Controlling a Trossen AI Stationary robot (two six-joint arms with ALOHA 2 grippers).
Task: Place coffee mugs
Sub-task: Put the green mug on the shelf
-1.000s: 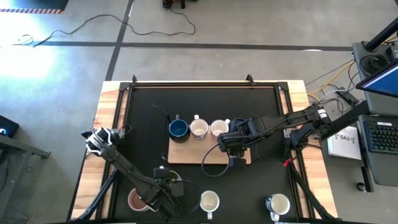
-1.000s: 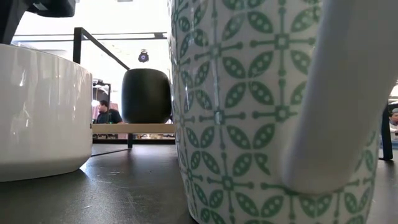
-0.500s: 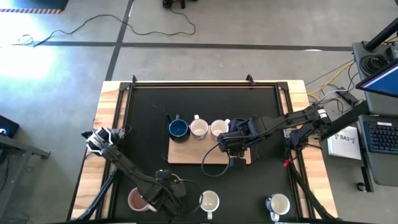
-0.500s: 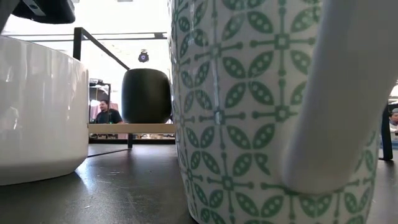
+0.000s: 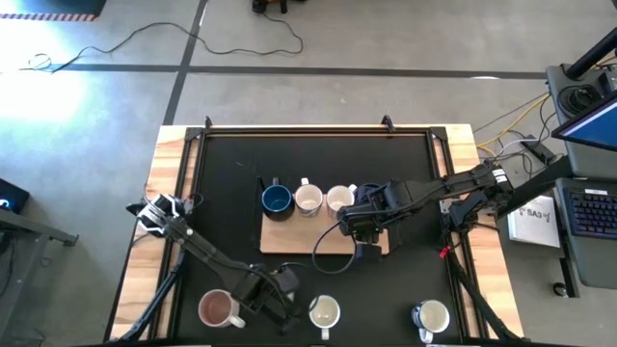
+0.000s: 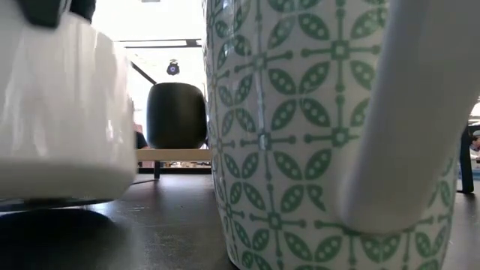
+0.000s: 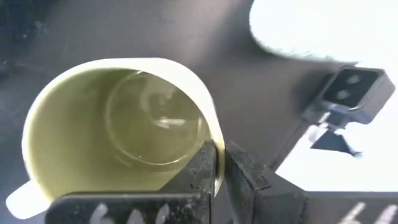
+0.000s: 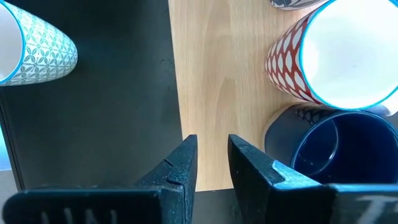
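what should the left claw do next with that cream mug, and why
Probably lift it and carry it toward the wooden board. The left claw is shut on the rim of the cream mug, one finger inside and one outside, near the table's front edge, and the board has bare space in front of its row of mugs. The right claw waits over the board.

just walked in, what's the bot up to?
It is setting mugs on a wooden board. The left gripper is shut on the rim of a cream mug at the front of the table, and the low view shows that mug clear of the tabletop. The right gripper hangs over the board with nothing between its fingers. Four mugs already sit in a row on the board, including a blue mug.
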